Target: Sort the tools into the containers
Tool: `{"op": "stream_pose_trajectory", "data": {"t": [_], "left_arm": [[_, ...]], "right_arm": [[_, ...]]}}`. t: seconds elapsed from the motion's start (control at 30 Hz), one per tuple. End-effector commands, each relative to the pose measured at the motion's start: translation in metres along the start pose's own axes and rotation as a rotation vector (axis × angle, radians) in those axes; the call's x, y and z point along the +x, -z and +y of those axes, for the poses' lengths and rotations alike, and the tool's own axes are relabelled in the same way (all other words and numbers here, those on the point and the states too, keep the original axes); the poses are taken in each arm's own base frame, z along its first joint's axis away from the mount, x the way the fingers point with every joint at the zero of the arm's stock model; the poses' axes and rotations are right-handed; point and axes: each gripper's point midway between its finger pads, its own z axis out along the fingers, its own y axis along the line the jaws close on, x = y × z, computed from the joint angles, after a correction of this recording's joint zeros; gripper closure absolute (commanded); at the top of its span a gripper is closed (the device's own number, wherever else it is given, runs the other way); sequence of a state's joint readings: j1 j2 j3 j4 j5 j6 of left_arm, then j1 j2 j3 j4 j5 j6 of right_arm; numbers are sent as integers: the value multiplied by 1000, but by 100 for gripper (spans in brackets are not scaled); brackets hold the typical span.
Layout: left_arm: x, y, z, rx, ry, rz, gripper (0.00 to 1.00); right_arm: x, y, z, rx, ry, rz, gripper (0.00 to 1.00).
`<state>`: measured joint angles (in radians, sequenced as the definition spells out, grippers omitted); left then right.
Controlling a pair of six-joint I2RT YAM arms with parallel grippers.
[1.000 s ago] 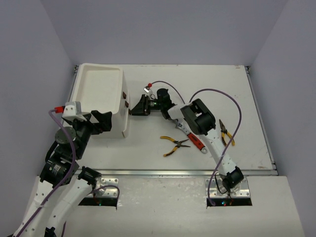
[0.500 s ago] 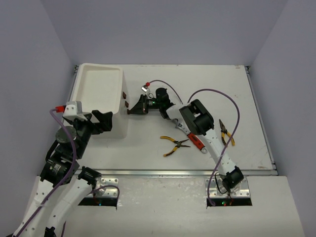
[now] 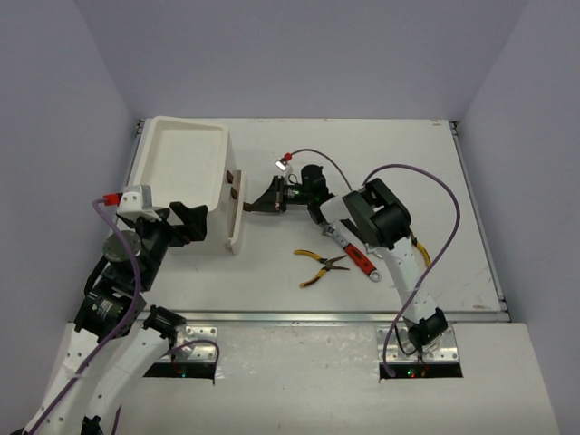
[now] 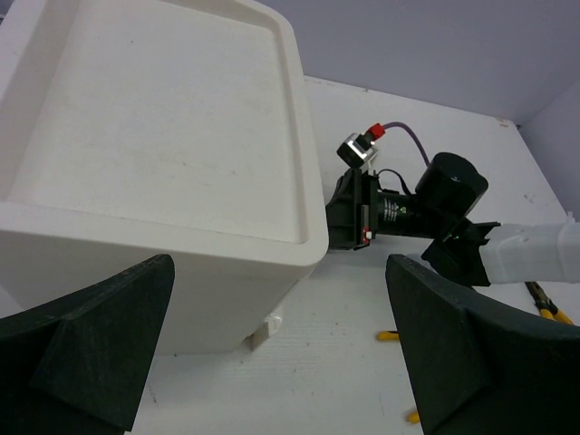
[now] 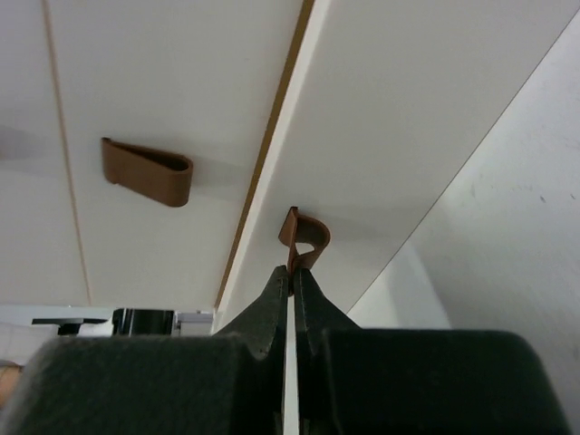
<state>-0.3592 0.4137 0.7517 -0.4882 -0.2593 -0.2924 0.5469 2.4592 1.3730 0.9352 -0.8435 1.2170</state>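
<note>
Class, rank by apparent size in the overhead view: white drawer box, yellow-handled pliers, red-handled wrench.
Largest by far: white drawer box.
Then yellow-handled pliers and red-handled wrench, which look alike; the right arm partly hides the wrench.

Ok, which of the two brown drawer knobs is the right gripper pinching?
The knob at the tips of the shut right gripper, on the drawer front that juts forward. The other knob, to its left, is untouched.

The two black fingers of the right gripper (image 5: 292, 276) meet at the bottom centre of the frame, pinched tight on the lower end of a small dark-red looped plastic knob (image 5: 306, 237) — it juts from a white plastic drawer front (image 5: 408, 100). A second matching knob (image 5: 149, 170) sits at upper left, across a thin brown seam (image 5: 272, 136) running diagonally.
</note>
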Motion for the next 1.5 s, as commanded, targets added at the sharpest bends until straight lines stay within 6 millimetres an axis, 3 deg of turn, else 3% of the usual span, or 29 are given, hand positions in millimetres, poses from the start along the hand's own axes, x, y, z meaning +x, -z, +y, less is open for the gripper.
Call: {"op": "stream_pose_trajectory", "data": {"t": [0.0,0.2,0.5,0.63,0.67,0.73,0.77,0.87,0.9,1.0,1.17,1.27,1.3,1.4,1.47], "left_arm": [[-12,-3,-6,26,0,-47,0],[-12,-2,-5,23,0,-48,0],[-13,-2,-4,19,0,-51,0],[-13,-3,-5,21,0,-49,0],[-12,-3,-5,21,-1,-47,0],[-12,-4,-5,20,-3,-43,0],[-12,-3,-4,17,-3,-44,0],[-15,-2,-2,5,1,-58,0],[-15,-1,-1,2,2,-59,0],[-15,-1,1,-9,5,-60,0],[-17,1,2,-16,12,-69,0],[-16,1,0,-6,12,-66,0],[-15,0,0,-6,11,-62,0],[-15,0,-2,2,9,-59,0],[-16,1,-1,1,10,-63,0]], "right_arm": [[3,41,11,4,63,1,100],[9,80,10,64,51,-43,100],[-3,99,15,97,53,-75,99],[-2,104,14,152,90,-66,53],[-2,106,14,182,74,-66,51],[2,118,5,317,78,-47,31],[-8,124,8,364,120,-76,28],[-14,158,13,566,111,-125,19],[-16,169,17,618,154,-133,12],[-9,202,26,772,206,-120,1],[2,272,50,1042,356,-105,1],[16,312,54,1201,393,-86,3],[16,315,58,1205,401,-97,4],[26,356,66,1370,404,-130,7],[29,367,75,1396,416,-153,8]]}}
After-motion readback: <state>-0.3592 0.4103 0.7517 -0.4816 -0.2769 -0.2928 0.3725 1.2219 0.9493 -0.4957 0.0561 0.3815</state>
